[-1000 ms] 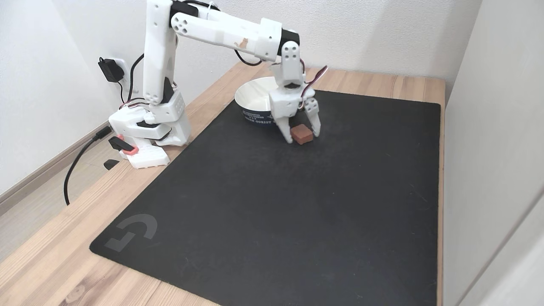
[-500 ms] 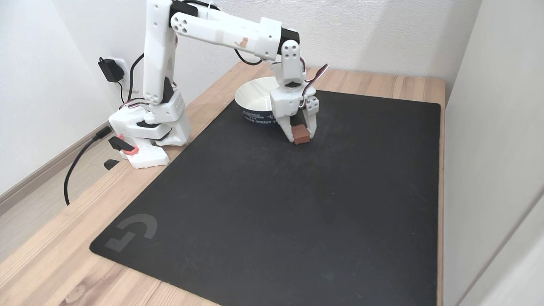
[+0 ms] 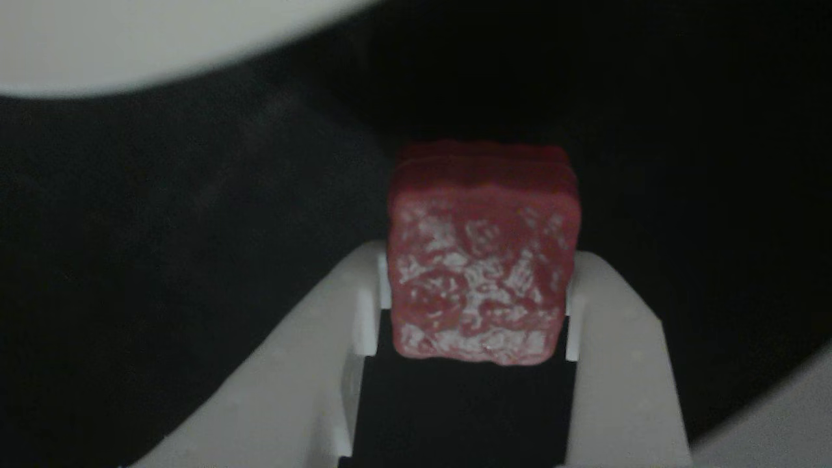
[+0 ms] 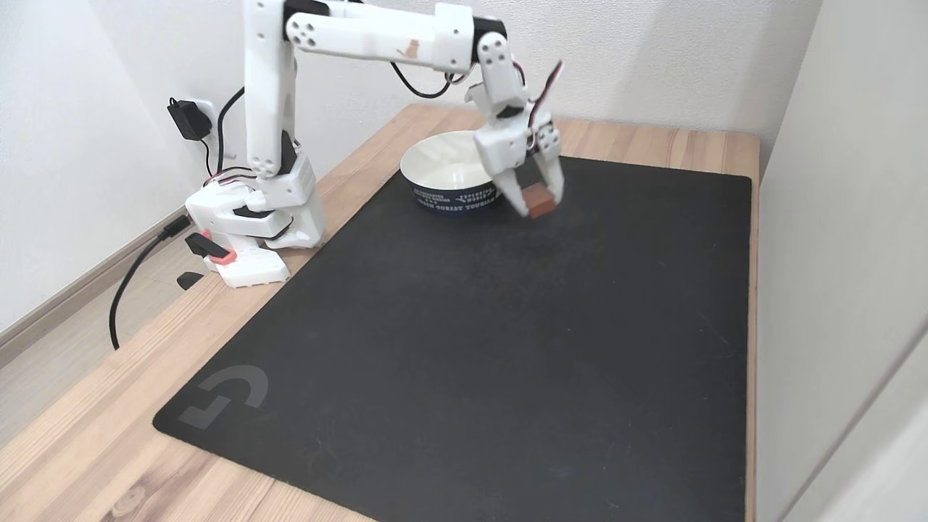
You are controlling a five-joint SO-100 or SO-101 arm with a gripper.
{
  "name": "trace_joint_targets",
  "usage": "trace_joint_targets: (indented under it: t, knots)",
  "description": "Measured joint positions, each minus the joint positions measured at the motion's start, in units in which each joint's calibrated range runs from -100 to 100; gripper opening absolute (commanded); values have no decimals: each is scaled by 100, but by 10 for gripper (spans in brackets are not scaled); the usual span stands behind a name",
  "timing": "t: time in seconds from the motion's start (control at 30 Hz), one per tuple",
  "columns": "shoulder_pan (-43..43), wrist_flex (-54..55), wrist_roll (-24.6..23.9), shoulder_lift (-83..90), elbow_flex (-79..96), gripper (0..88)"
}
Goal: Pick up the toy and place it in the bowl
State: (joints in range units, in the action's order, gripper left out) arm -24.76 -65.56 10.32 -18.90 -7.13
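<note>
The toy [image 4: 538, 200], a small dark red cube with a crinkled shiny face, hangs a little above the black mat, just right of the bowl [image 4: 444, 171]. My gripper [image 4: 540, 203] is shut on it, one white finger on each side. In the other view the toy [image 3: 482, 273] sits squeezed between the two white fingers [image 3: 312, 364], and the gripper [image 3: 478, 305] holds it over the dark mat. The bowl's off-white rim [image 3: 130, 39] curves across the top left of that view. The bowl is white inside with a dark blue lettered outside.
A black mat [image 4: 464, 348] covers most of the wooden table [image 4: 87, 449]. The arm's base [image 4: 254, 225] stands at the left edge, with cables and a wall plug [image 4: 187, 119] behind it. A pale wall or panel [image 4: 841, 254] borders the right side.
The gripper closed on the toy while it lay on the mat, then lifted it up and slightly to the right, tilting as the arm rose.
</note>
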Motion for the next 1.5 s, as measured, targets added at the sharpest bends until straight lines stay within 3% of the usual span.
trace_joint_targets:
  t: [0.3, 0.7, 1.13, 1.23, 1.3, 1.5]
  knots:
    - [-591, 988, -613, 1757, 1011, 23]
    - [-1956, 1790, -1550, 4063, 4402, 23]
    - [-2139, 1798, -1627, 5737, 6405, 24]
    - [-2114, 1798, -1627, 5995, 6575, 111]
    - [-2072, 1798, -1627, 6037, 6575, 219]
    - [-2097, 1790, -1627, 6045, 6613, 238]
